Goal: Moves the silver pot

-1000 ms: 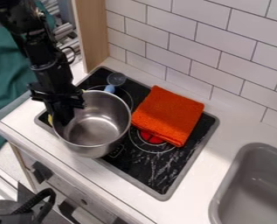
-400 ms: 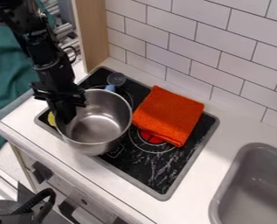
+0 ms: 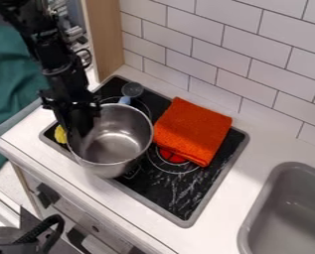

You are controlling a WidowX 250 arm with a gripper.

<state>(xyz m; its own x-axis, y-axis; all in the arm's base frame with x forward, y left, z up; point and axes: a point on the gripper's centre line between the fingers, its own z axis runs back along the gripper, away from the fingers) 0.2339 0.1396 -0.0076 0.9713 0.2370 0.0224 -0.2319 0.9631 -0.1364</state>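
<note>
The black arm (image 3: pixel 53 59) slants down from the upper left, over the left edge of the counter (image 3: pixel 26 135). Its gripper (image 3: pixel 79 130) hangs steeply downward.

Bright, soft light spreads over the pale counter (image 3: pixel 219 225) and wall tiles (image 3: pixel 229 57); gentle highlights gleam inside the silver pot (image 3: pixel 117 146) and faintly in the grey sink (image 3: pixel 269 208), while the black hand (image 3: pixel 80 133) shows little detail

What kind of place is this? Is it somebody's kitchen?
It looks like a kitchen corner, maybe a small pretend one. You can see a black stovetop with red showing on a burner, a silver pot, and a grey sink.
</note>
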